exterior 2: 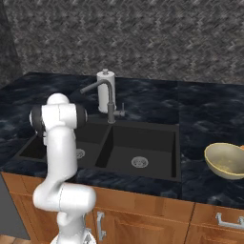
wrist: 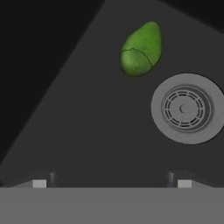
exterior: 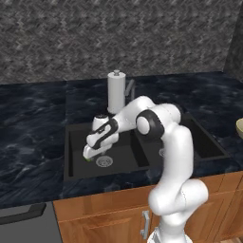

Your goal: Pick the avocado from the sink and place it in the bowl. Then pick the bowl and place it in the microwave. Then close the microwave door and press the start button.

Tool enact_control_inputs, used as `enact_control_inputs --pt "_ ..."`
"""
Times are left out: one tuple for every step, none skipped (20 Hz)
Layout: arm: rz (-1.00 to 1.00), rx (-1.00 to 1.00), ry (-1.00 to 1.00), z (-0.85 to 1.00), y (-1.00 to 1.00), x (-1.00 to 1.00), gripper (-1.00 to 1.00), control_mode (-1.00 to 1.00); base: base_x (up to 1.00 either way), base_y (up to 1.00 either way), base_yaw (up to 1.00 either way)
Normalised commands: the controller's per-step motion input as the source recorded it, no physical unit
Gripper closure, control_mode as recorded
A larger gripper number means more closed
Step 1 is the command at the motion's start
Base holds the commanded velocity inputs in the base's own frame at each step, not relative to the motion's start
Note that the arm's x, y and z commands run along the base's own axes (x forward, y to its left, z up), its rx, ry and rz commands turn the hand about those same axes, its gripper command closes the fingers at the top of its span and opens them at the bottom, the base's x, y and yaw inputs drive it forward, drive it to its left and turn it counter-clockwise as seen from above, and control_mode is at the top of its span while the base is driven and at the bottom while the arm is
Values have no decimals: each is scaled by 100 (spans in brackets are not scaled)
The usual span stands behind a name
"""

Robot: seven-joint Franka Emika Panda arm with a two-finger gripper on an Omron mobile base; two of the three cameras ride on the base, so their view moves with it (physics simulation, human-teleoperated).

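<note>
The bright green avocado (wrist: 141, 49) lies on the floor of the left basin of the black sink (exterior: 76, 135), beside the round metal drain (wrist: 187, 108). My gripper (wrist: 111, 181) hangs open just above the basin floor, its two tips wide apart and nothing between them. The avocado is ahead of the tips and apart from them. In the left base view the gripper (exterior: 91, 154) is low in the basin, with a sliver of the avocado (exterior: 88, 159) showing under it. The beige bowl (exterior 2: 226, 159) stands on the counter right of the sink. The microwave and its door are out of view.
A grey faucet (exterior 2: 102, 90) and a white paper towel roll (exterior: 116, 90) stand behind the sink. The right basin (exterior 2: 140, 143) has its own drain. Dark marble counter surrounds the sink, with wooden cabinets below.
</note>
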Motion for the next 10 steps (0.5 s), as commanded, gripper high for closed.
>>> enact_control_inputs --pt "-5 -2 0 -43 36 56 -100 -100 0 0 0" --pt "-6 -3 0 -42 42 56 -100 -100 0 0 0" --pt "-7 -3 0 -42 43 55 -100 -100 0 0 0" --pt "-7 -2 0 -42 39 58 -100 -100 0 0 0" --pt "-7 -2 0 -40 35 64 -100 -100 0 0 0" --pt "-6 -3 0 -41 36 64 -100 -100 0 0 0" --pt "-6 -2 0 -42 35 62 -100 -100 0 0 0" --pt "-6 -1 0 -44 28 61 -100 -100 0 0 0" --pt "-5 0 0 -44 21 58 -100 -100 0 0 0" --pt "-5 0 0 -43 14 59 -100 -100 0 0 0"
